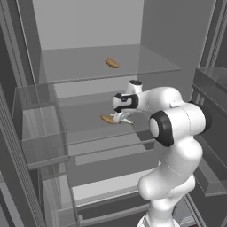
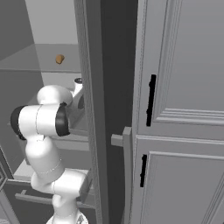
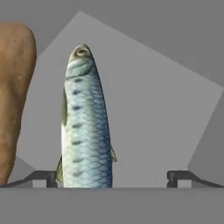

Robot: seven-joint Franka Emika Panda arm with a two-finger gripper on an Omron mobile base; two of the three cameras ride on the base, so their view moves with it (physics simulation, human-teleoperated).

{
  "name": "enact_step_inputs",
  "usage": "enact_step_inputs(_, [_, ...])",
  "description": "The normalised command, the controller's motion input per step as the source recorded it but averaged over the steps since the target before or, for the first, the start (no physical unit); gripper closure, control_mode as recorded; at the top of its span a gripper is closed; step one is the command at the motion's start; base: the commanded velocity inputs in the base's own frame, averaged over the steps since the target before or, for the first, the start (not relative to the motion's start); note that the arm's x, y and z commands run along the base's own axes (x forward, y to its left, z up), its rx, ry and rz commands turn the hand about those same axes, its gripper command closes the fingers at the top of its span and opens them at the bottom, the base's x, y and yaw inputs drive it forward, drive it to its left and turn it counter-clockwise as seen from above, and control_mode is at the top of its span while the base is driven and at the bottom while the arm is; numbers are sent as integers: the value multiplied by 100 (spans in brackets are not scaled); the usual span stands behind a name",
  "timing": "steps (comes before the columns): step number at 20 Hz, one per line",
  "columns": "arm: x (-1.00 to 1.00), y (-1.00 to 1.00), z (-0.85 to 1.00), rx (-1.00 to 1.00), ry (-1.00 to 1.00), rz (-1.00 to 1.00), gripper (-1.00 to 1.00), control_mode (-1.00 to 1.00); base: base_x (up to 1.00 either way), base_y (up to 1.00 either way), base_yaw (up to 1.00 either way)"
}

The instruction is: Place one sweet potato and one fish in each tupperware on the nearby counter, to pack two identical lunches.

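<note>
- Gripper (image 3: 112, 178): jaws spread wide, nothing between pads yet. Hand view shows the two dark tips low at both sides, w/ gap betw them.
- Fish (image 3: 85, 127), pale silvery-blue: lies inside the jaw gap but off-centre, close to the left-side tip in hand view, well apart from the other tip. Long axis runs straight away from the hand, head at far end, tail end nearest the fingers. So jaws would close across its narrow width, good for a pinch; I'd judge a small sideways shift to centre it first.
- Sweet potato (image 3: 15, 100): just beside the fish, outside the left-side tip, roughly parallel. Risk: that finger could nudge or catch it on closing.
- Left base view: gripper (image 1: 120, 116) low over the middle fridge shelf (image 1: 88, 124), same sweet potato (image 1: 108, 119) just beside it.
- Second sweet potato (image 1: 112, 63) on the upper shelf, well apart.
- Step, as I read it: fish pick about to begin; nothing packed that I can see. Tupperware and counter out of frame.
</note>
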Motion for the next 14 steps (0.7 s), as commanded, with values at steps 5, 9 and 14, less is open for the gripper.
enact_step_inputs(5, [-11, 0, -34, 0, 3, 2, -100, -100, 0, 0, 0])
enact_step_inputs(9, [0, 0, -31, 0, 3, 2, -100, -100, 0, 0, 0])
enact_step_inputs(14, [0, 2, -25, 0, 5, 0, 100, -100, 0, 0, 0])
